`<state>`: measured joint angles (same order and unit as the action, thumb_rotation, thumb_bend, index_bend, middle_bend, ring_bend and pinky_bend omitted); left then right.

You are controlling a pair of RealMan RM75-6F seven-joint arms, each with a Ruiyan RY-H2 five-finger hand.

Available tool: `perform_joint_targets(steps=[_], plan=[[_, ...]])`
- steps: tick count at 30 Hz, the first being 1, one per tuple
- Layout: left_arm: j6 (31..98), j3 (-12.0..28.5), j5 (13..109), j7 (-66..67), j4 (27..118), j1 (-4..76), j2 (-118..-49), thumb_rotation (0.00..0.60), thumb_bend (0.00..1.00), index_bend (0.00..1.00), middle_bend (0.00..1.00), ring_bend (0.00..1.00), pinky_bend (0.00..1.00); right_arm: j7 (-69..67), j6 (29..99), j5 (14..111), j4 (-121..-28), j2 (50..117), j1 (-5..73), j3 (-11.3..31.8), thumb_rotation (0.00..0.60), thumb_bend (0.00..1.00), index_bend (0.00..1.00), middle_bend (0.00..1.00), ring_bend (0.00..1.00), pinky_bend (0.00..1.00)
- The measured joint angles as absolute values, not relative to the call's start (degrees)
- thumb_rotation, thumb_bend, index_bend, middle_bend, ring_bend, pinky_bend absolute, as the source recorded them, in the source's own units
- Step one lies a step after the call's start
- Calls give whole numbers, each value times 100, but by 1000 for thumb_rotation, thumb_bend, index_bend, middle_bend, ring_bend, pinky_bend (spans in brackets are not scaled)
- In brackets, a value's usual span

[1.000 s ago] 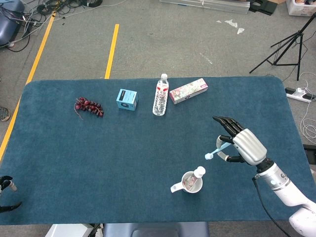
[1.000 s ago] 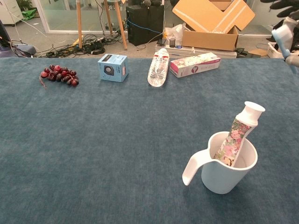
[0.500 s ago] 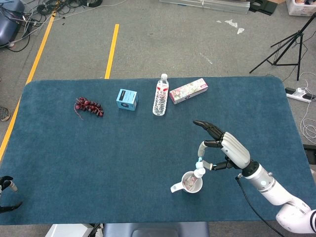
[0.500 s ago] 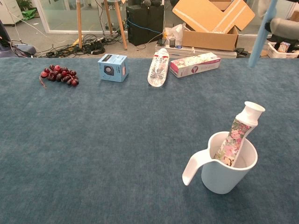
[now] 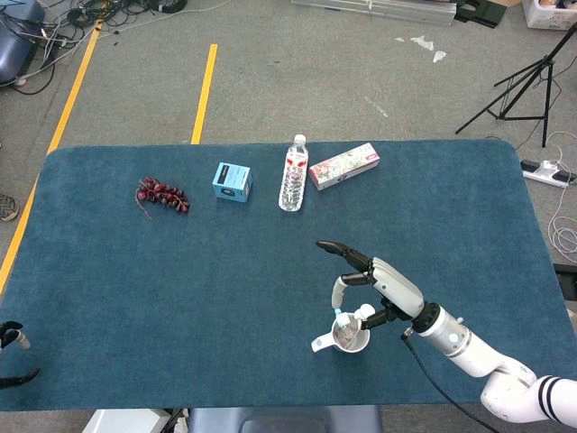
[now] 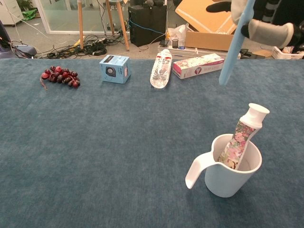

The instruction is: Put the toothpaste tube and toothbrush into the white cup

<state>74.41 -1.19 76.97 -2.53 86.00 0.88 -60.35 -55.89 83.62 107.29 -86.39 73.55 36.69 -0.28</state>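
Right hand [image 5: 374,284] had swung in over the white cup [image 6: 231,171], fingers pinching the toothbrush [image 6: 234,43] handle-down above the cup, toothpaste tube [image 6: 241,137] already inside; a skewed release risked tipping the cup on the counter [image 5: 180,271].

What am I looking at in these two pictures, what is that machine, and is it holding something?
This is a two-armed robot with human-like hands, steered by a person, working at a blue table. One picture looks down from the robot's head; the other looks forward from its chest. The right hand holds a light blue toothbrush above a white cup. A flowered toothpaste tube already stands tilted in that cup. Along the far side lie dark red grapes, a small blue box, a water bottle and a flowered carton. Only a dark bit of the left hand shows at the table's edge, too little to tell what it is doing.
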Motion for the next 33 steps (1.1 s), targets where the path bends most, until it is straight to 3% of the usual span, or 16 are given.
perform_joint_targets(steps=[14, 33], plan=[[7430, -121, 7684, -235, 8602, 86, -6037, 600, 0, 490, 268, 206, 294, -6403, 7904, 10702, -8278, 7571, 3906, -445, 600, 275, 653, 45, 0, 111], [7421, -116, 7661, -212, 8600, 87, -6048, 600, 0, 490, 268, 206, 294, -6376, 7421, 10651, -8391, 7362, 4121, -753, 600, 274, 653, 45, 0, 111]])
